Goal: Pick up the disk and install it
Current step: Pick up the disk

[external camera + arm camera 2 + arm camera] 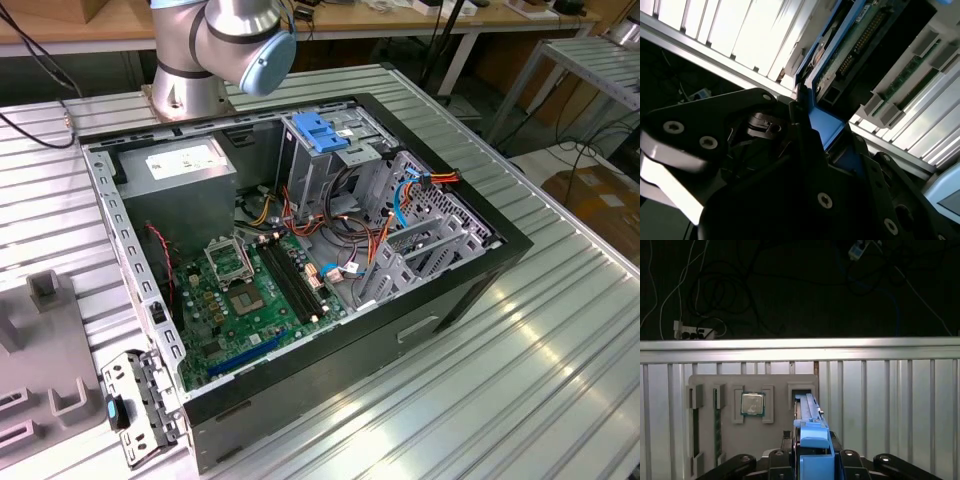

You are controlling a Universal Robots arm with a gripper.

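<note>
Slatted table (pixel 890 390), jaws gripping edge-on disk (pixel 812 437)

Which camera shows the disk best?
The second wrist view: the disk shows its circuit-board face and a blue rail up close. The first wrist view shows its thin edge, held in the gripper.

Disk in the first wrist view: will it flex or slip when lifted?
Silver-grey metal disk with blue plastic rails looks rigid, so it will probably not flex. The pincer grips smooth plastic, so it may slip or pivot. Its exposed green circuit board looks fragile.
</note>
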